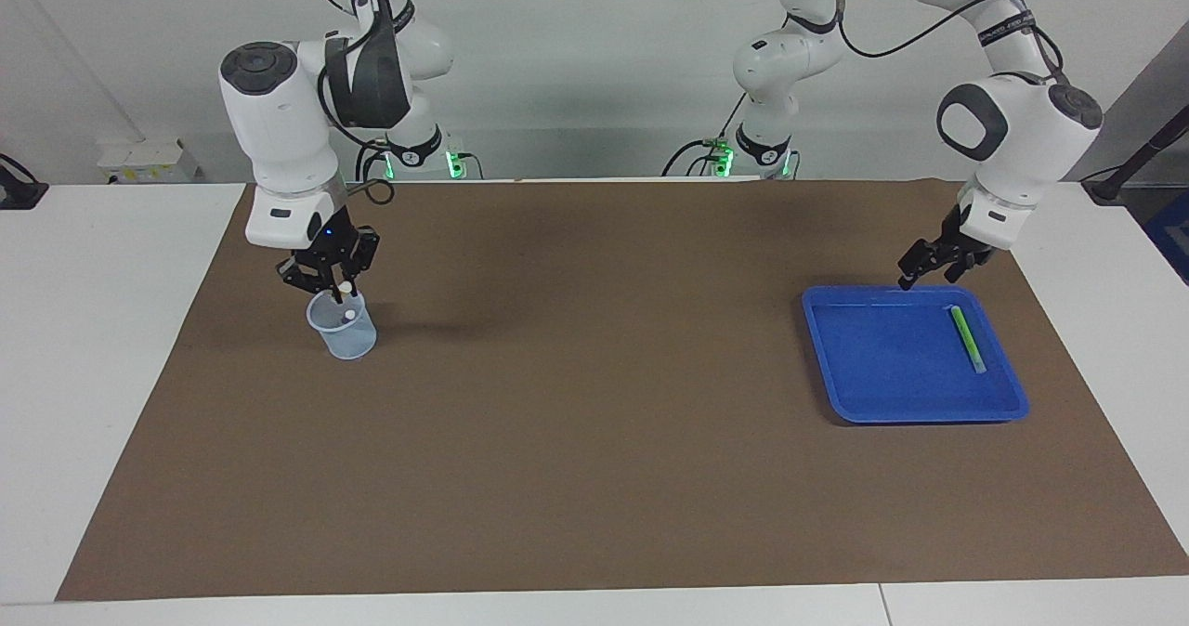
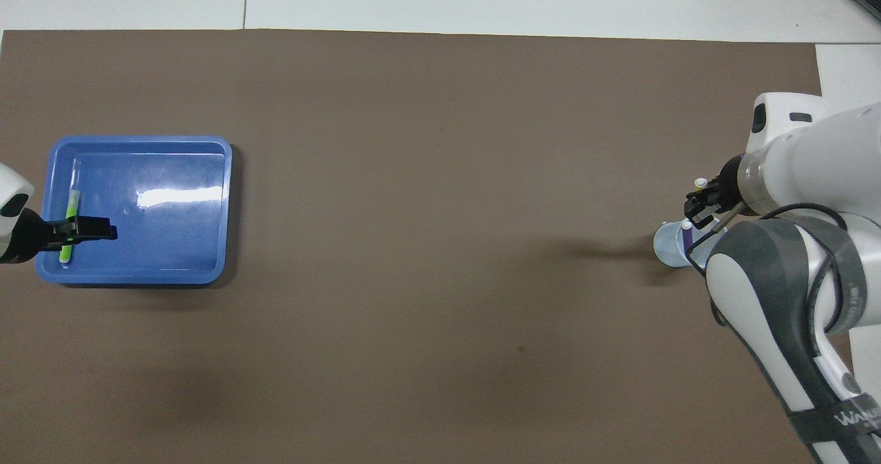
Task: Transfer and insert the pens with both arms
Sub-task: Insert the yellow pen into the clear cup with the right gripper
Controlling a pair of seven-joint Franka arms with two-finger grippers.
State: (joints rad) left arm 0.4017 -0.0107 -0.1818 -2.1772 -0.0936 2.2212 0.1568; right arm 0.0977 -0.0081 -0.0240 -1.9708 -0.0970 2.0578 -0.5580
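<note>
Right gripper (image 1: 332, 284) over cup (image 1: 345, 329) (pen inside), left gripper (image 1: 932, 264) over tray (image 1: 915, 410) – green pen (image 1: 966, 338)

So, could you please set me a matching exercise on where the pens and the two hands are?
1. green pen
2. purple pen
3. left hand
4. right hand

A. over the clear cup
B. lying in the blue tray
C. in the clear cup
D. over the blue tray's rim

Pairs: 1-B, 2-C, 3-D, 4-A

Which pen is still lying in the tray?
The green pen: it lies flat in the blue tray, alone. The purple pen stands in the clear cup, under the right end effector.
</note>
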